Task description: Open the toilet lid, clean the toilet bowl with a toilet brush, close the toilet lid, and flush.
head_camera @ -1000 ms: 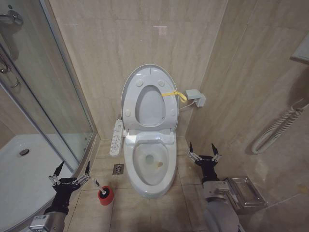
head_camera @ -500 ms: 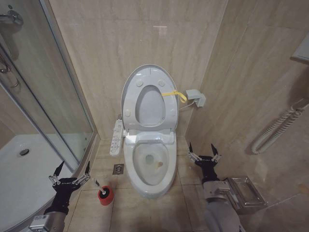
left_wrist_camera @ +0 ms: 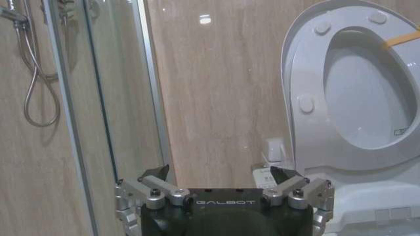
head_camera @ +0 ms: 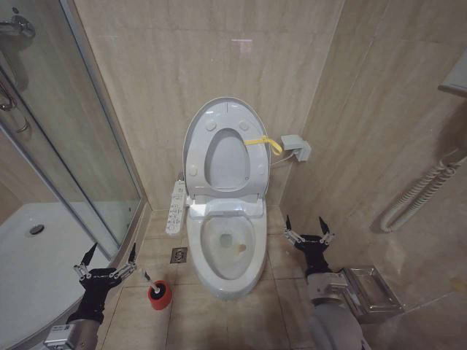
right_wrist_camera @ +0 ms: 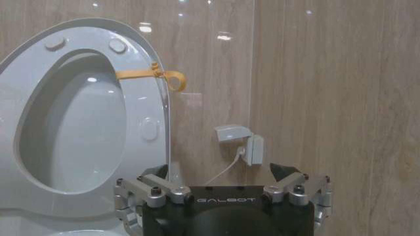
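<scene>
The toilet lid [head_camera: 228,162] stands upright against the wall, with the seat ring and its yellow strap [head_camera: 264,143] raised in front of it. Below them the toilet bowl [head_camera: 226,244] lies uncovered, its drain hole showing. The toilet brush [head_camera: 151,284] sits in its small red holder [head_camera: 160,296] on the floor left of the bowl. My left gripper [head_camera: 111,249] hangs open just left of the brush, nothing between its fingers. My right gripper [head_camera: 304,220] is open to the right of the bowl. The wrist views show the left gripper [left_wrist_camera: 220,172] and right gripper [right_wrist_camera: 219,169] facing the lid [left_wrist_camera: 367,103] [right_wrist_camera: 78,132].
A glass shower door [head_camera: 73,146] and white shower tray [head_camera: 44,255] close off the left. A long button panel [head_camera: 176,208] hangs beside the bowl, above a floor drain [head_camera: 179,254]. A wall outlet [head_camera: 295,148], a coiled hose [head_camera: 423,189] and a metal holder [head_camera: 368,292] are on the right.
</scene>
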{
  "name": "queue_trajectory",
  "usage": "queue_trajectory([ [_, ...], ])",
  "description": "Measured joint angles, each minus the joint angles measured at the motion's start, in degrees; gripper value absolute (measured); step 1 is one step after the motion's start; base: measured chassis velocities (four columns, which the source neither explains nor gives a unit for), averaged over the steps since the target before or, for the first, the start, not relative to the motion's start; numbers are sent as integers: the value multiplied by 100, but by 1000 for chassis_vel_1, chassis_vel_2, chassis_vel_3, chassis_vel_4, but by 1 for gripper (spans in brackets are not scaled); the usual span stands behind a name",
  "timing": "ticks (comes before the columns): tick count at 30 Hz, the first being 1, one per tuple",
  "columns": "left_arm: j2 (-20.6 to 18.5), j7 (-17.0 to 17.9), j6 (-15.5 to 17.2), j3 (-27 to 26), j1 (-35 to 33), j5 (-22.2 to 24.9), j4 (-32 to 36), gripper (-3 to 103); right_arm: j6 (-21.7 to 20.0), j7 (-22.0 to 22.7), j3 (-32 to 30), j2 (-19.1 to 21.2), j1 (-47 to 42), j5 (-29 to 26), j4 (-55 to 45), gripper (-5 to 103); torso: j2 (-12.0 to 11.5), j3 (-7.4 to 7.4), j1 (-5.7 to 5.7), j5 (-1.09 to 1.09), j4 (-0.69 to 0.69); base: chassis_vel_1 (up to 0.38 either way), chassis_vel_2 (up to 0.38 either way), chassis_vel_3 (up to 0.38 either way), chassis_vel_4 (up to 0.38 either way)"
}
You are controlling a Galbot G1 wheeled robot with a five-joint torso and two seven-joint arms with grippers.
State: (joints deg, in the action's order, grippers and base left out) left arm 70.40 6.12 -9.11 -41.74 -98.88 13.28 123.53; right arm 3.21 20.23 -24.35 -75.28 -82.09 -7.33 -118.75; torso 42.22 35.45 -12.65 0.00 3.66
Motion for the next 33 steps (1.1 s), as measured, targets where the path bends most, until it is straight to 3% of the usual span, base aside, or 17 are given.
queue_trajectory([
  [33,0,0,0,0,0,0,0,100,2,4,0,0,1,2,4,100,0,0,0,1,0,0,0,0,0],
])
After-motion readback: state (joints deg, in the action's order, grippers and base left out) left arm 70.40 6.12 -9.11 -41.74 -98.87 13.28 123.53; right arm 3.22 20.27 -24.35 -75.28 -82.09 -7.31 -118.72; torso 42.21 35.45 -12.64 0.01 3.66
